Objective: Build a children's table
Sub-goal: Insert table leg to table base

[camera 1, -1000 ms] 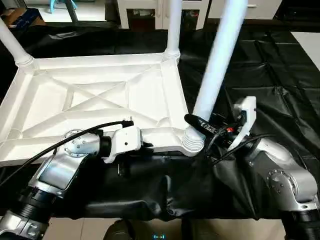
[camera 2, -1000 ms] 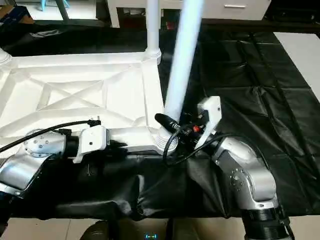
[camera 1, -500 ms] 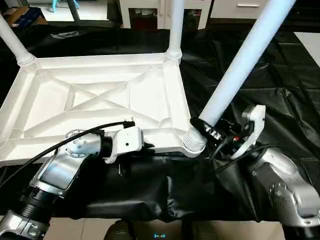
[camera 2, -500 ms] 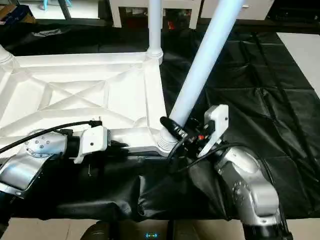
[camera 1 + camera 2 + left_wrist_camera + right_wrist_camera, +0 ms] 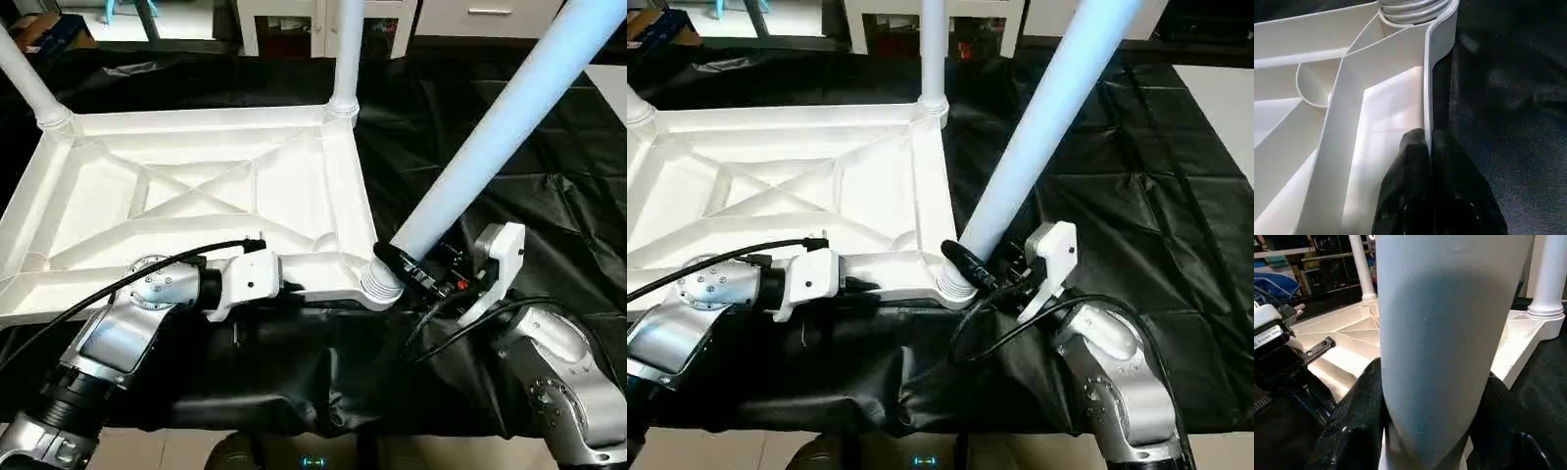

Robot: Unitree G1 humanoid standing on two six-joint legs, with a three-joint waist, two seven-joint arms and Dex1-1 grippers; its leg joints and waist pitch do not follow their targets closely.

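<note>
On the black-draped table (image 5: 549, 147) the tabletop (image 5: 196, 186) lies underside up, two far legs (image 5: 345, 49) standing in their sockets. At its near right socket (image 5: 379, 284) the third leg (image 5: 500, 122) now leans much further right than a second ago, when it stood nearly upright. Right gripper (image 5: 407, 264) clasps that leg's base; left gripper (image 5: 1429, 147) is pinched on the tabletop's near rim. No writing can be read.
</note>
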